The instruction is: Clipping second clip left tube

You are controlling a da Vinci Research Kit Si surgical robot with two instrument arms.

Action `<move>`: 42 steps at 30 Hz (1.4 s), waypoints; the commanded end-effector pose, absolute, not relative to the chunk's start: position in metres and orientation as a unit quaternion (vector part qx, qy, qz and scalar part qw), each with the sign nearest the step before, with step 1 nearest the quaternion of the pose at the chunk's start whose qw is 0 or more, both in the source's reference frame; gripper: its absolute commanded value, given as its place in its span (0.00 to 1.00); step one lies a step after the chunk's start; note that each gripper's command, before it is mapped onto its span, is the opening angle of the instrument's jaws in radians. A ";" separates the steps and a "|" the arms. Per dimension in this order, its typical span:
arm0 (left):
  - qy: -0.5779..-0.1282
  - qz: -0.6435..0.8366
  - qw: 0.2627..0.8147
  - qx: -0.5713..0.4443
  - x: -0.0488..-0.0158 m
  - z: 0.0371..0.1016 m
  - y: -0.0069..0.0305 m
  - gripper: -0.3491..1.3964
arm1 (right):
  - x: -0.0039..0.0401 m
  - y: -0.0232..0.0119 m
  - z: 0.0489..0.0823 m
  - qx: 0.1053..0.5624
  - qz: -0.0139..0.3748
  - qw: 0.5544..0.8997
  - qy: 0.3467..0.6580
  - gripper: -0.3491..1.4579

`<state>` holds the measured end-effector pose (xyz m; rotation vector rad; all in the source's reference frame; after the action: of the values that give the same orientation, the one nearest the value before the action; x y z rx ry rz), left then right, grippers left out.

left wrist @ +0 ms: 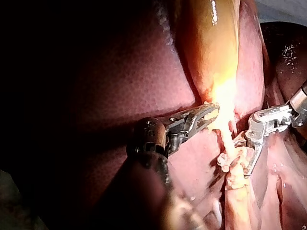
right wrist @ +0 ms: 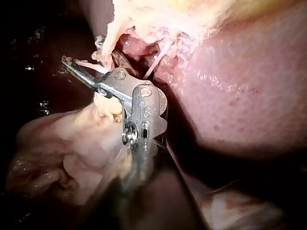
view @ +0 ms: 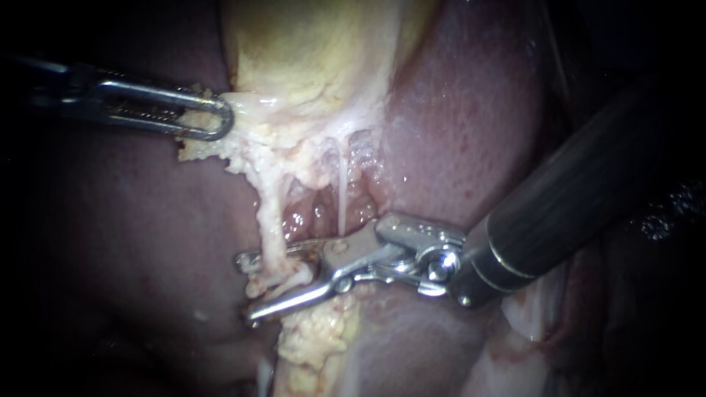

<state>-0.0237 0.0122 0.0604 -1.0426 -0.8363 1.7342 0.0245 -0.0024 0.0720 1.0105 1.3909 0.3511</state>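
Jaws of the right instrument are standing apart, straddling the left tube. One jaw is lying behind the tube, and the other is reaching just under a pale knob of tissue beside it. The tube is running down from the frayed lower edge of the gallbladder, left of a thinner strand, with the liver lying on either side. The left instrument is coming in from the left, its jaws clamped together on the pale edge of the gallbladder, well above the right instrument's jaws.
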 end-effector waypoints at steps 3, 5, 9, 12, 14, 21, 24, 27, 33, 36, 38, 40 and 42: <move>-0.339 0.704 0.458 -0.423 -0.0237 0.0603 0.0122 0.00 | 0.0245 -0.0025 0.0715 0.444 0.153 0.639 0.610 0.47; -0.339 0.704 0.458 -0.423 -0.0237 0.0603 0.0122 0.00 | 0.0244 -0.0026 0.0710 0.447 0.155 0.638 0.608 0.47; -0.340 0.704 0.458 -0.423 -0.0237 0.0602 0.0121 0.00 | 0.0243 -0.0031 0.0691 0.451 0.152 0.635 0.608 0.46; -0.340 0.704 0.458 -0.423 -0.0236 0.0602 0.0121 0.00 | 0.0244 -0.0040 0.0675 0.455 0.148 0.634 0.608 0.46; -0.340 0.704 0.458 -0.423 -0.0236 0.0602 0.0122 0.00 | 0.0246 -0.0046 0.0665 0.458 0.145 0.632 0.608 0.46; -0.340 0.704 0.458 -0.423 -0.0235 0.0601 0.0122 0.00 | 0.0250 -0.0056 0.0642 0.464 0.140 0.628 0.609 0.45; -0.340 0.704 0.458 -0.423 -0.0235 0.0601 0.0122 0.00 | 0.0248 -0.0055 0.0639 0.466 0.139 0.627 0.609 0.44; -0.340 0.704 0.458 -0.423 -0.0235 0.0601 0.0122 0.00 | 0.0245 -0.0052 0.0638 0.467 0.139 0.626 0.609 0.42; -0.340 0.704 0.458 -0.423 -0.0235 0.0601 0.0122 0.00 | 0.0241 -0.0046 0.0635 0.472 0.143 0.624 0.606 0.33; -0.340 0.704 0.458 -0.423 -0.0235 0.0601 0.0122 0.00 | 0.0240 -0.0044 0.0636 0.472 0.143 0.624 0.606 0.29; -0.340 0.704 0.458 -0.423 -0.0235 0.0601 0.0122 0.00 | 0.0240 -0.0043 0.0638 0.472 0.143 0.624 0.606 0.27; -0.340 0.704 0.458 -0.423 -0.0235 0.0601 0.0122 0.00 | 0.0239 -0.0042 0.0640 0.472 0.142 0.627 0.603 0.23; -0.340 0.704 0.458 -0.423 -0.0235 0.0601 0.0122 0.00 | 0.0237 -0.0041 0.0641 0.472 0.142 0.628 0.602 0.20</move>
<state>-0.0235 0.0122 0.0601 -1.0423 -0.8382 1.7341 0.0236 -0.0040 0.0642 1.0844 1.3774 0.3277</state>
